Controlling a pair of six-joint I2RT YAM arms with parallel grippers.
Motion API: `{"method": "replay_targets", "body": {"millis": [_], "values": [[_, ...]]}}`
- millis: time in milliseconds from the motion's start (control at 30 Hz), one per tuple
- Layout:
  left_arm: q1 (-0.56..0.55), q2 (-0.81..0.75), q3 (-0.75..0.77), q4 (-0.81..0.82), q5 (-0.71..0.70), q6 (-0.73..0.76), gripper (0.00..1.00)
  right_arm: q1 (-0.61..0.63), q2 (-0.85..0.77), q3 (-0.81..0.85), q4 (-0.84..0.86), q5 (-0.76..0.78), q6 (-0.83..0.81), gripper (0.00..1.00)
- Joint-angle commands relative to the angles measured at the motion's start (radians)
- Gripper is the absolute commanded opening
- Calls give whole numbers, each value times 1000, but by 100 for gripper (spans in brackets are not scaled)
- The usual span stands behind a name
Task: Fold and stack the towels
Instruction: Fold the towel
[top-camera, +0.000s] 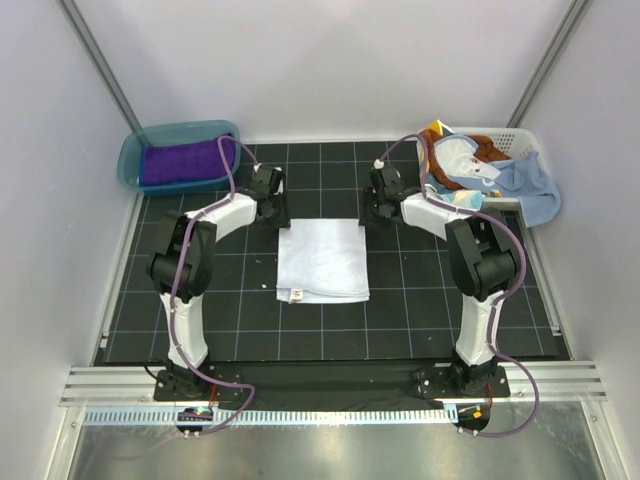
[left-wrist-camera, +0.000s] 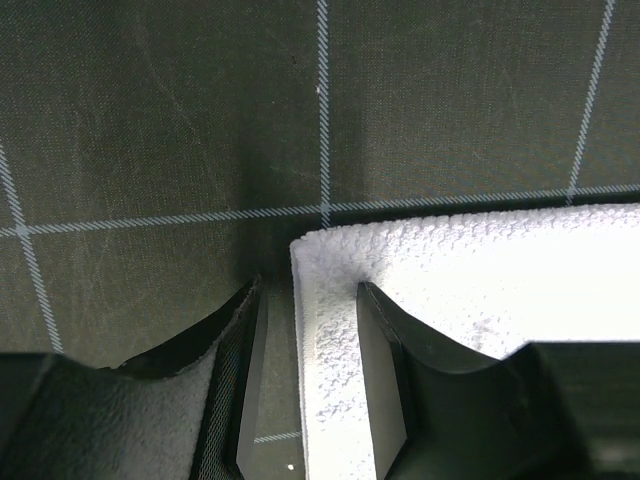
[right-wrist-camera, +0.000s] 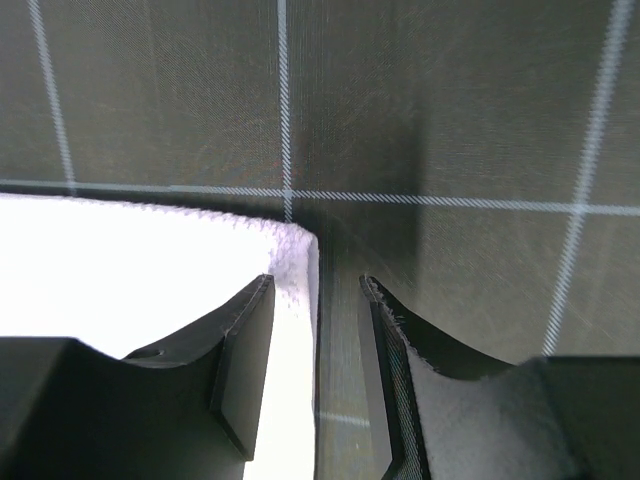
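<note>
Top view first: got a white terry cloth towel (top-camera: 322, 260) lying flat and folded over, mid black gridded surface (top-camera: 400, 320). Left pincer (top-camera: 270, 212) down at its far-left corner, right pincer (top-camera: 378, 212) at the far-right one. Also a deep purple towel (top-camera: 185, 160) in the teal translucent plastic tub (top-camera: 180, 128) at the far-left corner. Orange-brown towel (top-camera: 482, 150) and light blue towel (top-camera: 535, 190) spilling out of the white plastic basket (top-camera: 500, 133) at the far-right corner.

Left wrist: left pincer (left-wrist-camera: 308, 290) partway open, straddling the side edge of the white terry cloth towel (left-wrist-camera: 480, 280) right by the corner. One finger over cloth, the other over bare surface. Not pinching anything yet.

Right wrist: same deal mirrored. Right pincer (right-wrist-camera: 316, 282) moderately apart around the edge of the white terry cloth towel (right-wrist-camera: 130, 260), nothing clamped.

Handling guess: soft, light, floppy, zero stiffness. Probably best grabbed at both far corners together, catching every layer. Otherwise likely to sag or come unfolded mid-lift.
</note>
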Motion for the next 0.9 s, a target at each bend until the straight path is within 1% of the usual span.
{"method": "replay_targets", "body": {"millis": [0, 33, 267, 433, 567, 700, 733, 867], "values": [[2, 6, 0, 32, -35, 25, 45, 8, 30, 46, 28, -5, -29, 46], [2, 5, -10, 64, -33, 28, 45, 8, 33, 46, 28, -1, -32, 46], [2, 14, -74, 142, -29, 31, 45, 8, 56, 65, 28, 16, -46, 47], [2, 28, -87, 158, -24, 30, 43, 9, 71, 68, 26, 12, -47, 45], [2, 40, -87, 158, -12, 28, 40, 12, 73, 59, 29, 9, -50, 42], [1, 29, -109, 162, 0, 25, 37, 17, 65, 46, 43, 4, -49, 42], [1, 28, -111, 164, 0, 24, 35, 17, 65, 49, 43, 3, -49, 42], [1, 20, -122, 161, 10, 21, 33, 18, 76, 66, 42, -8, -47, 41]]}}
